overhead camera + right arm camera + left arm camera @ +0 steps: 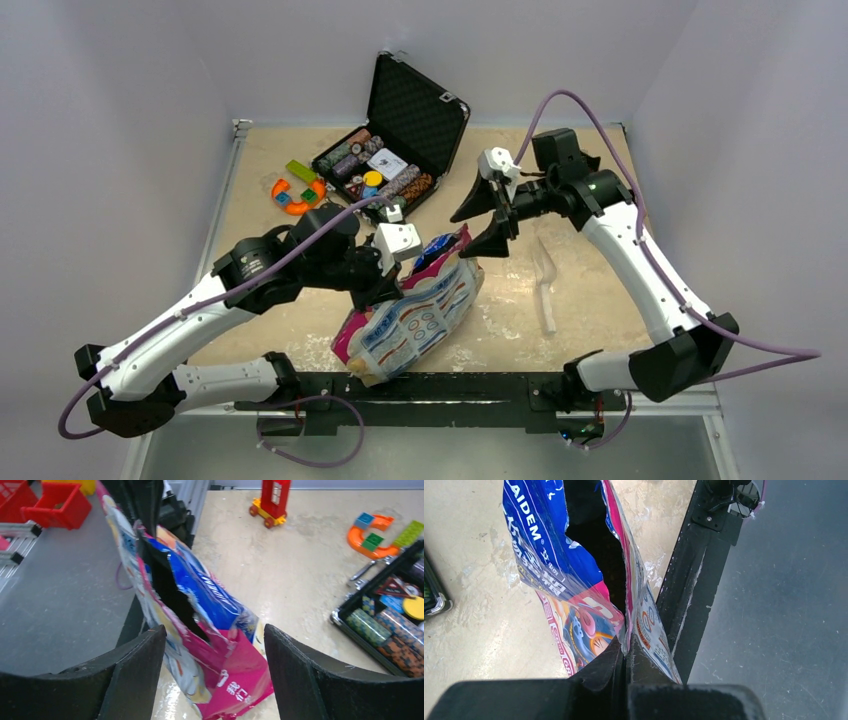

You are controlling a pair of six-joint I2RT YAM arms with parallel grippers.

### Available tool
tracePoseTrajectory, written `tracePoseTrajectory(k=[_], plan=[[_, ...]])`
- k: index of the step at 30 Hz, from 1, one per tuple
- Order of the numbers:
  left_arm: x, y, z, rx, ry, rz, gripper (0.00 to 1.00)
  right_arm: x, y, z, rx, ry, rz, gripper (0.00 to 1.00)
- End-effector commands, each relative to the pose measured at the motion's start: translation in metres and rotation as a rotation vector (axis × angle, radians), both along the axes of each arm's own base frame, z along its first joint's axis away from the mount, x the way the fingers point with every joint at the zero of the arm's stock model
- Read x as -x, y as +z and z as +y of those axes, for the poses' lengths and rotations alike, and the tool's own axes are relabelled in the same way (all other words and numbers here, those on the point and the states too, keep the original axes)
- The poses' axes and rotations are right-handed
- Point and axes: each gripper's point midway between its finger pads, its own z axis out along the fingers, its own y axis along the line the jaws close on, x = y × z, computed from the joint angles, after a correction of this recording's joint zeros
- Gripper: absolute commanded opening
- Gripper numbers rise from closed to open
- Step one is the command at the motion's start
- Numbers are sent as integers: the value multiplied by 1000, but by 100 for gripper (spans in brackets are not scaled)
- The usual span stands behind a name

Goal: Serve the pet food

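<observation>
The pet food bag (415,320), glossy, pink-edged, printed white and blue, stands tilted at the table's near edge with its torn top open. My left gripper (393,288) is shut on the bag's top edge; in the left wrist view its jaws (628,652) pinch the white printed wall beside the bag's dark mouth (596,545). My right gripper (487,218) is open and empty, just right of and above the bag's pink top corner; in the right wrist view the bag's top is between the open jaws. The kibble is hidden inside the bag.
A white scoop (545,282) lies on the table right of the bag. An open black case of poker chips (385,170) stands at the back, also in the right wrist view (382,617). An orange toy with blocks (298,190) lies left of it. The black base rail (450,385) runs along the near edge.
</observation>
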Motion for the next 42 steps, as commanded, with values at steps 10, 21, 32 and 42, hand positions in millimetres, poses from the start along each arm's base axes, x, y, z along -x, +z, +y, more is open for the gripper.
tracePoseTrajectory(k=[10, 21, 32, 42], plan=[[21, 47, -10, 174, -103, 5, 0, 32, -4, 15, -34, 151, -55, 48], [-33, 59, -1, 91, 193, -71, 0, -22, -7, -30, 98, -418, -266, 0], [1, 35, 37, -7, 524, 334, 72, -18, 7, -66, 71, -680, -286, 0], [-8, 82, 87, 100, 1102, 592, 99, -12, 11, -61, 67, -669, -325, 0]])
